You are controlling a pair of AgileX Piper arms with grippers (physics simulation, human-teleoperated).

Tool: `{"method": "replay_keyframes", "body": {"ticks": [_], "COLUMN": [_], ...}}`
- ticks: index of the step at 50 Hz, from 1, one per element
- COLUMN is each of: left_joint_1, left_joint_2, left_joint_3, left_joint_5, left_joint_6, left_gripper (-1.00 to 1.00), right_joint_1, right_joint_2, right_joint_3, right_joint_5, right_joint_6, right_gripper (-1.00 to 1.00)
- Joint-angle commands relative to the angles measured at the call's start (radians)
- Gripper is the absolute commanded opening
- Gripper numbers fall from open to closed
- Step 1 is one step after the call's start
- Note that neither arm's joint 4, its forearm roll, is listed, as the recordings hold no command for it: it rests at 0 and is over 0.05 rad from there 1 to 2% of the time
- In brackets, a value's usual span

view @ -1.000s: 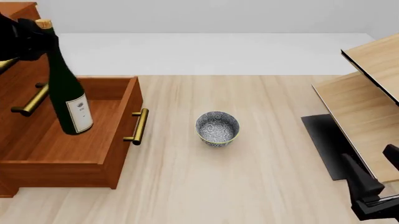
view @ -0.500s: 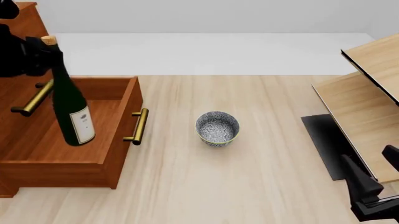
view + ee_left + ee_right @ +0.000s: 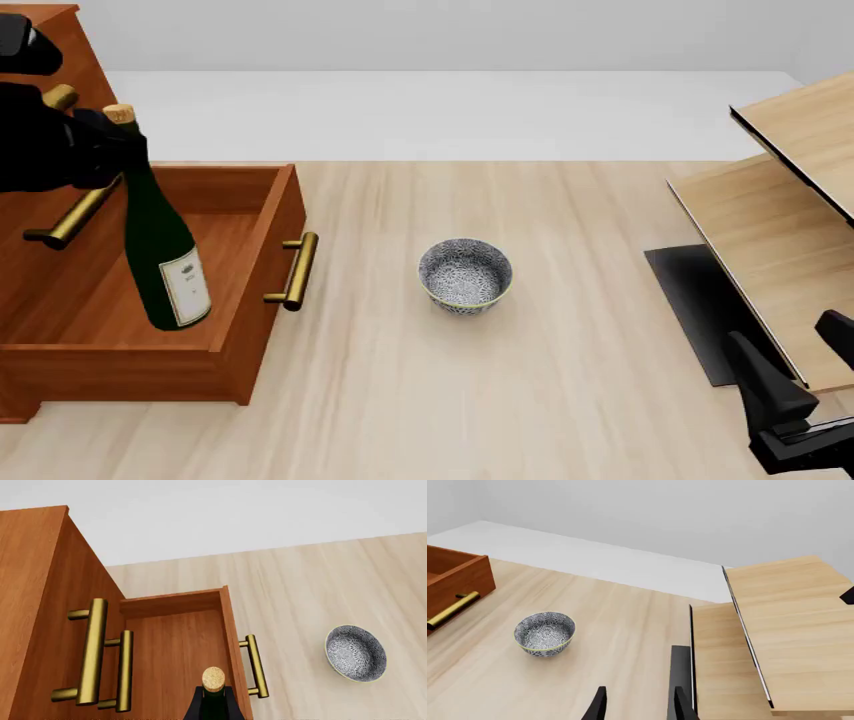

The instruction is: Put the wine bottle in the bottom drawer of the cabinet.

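The left gripper (image 3: 96, 135) is pinching the neck of the wine bottle (image 3: 163, 250), just under the tan cork. It is up high at the far left of the scene. The bottle hangs from it, leaning a little, with the cork end tipped to the left. The bottom of the bottle is down inside the bottom drawer (image 3: 254, 270), close to its wooden floor, but I cannot tell if it touches. The white label faces the near side.

The drawer is pulled out from the cabinet (image 3: 54, 45) and is open on top. Its brass handle (image 3: 296, 271) sticks out to the right. In the left wrist view, the cork (image 3: 213, 678) shows in front of the open drawer, and two more brass handles (image 3: 93, 650) sit on the drawer fronts above.

The right gripper (image 3: 637, 705) is at the near right, low over the table (image 3: 534, 400). Its two fingers are spread apart with nothing between them.

A small patterned bowl (image 3: 465, 275) sits on the table, to the right of the drawer and apart from it. A pale wood shelf unit (image 3: 787, 200) stands at the far right.
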Motion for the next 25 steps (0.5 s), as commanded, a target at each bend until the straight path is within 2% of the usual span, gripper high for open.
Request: {"method": "replay_keyframes", "body": {"ticks": [1,3,25], "left_joint_1": [0.003,-0.004,0.006], "left_joint_2": [-0.006,-0.007,-0.023], "left_joint_3": [0.024,0.029,0.094], "left_joint_5": [-0.018,-0.016,-0.052], "left_joint_6": [0.009,-0.010,-0.010], "left_gripper": [-1.00,-1.00,-1.00], "right_joint_1": [0.003,0.003,0.009], "right_joint_2": [0.001,0.001,0.059], "right_joint_3": [0.000,0.000,0.000], "right_joint_5": [0.002,0.003,-0.051], "right_joint_6": [-0.002,-0.002,-0.003], "right_gripper": [1.00,1.00,1.00]}}
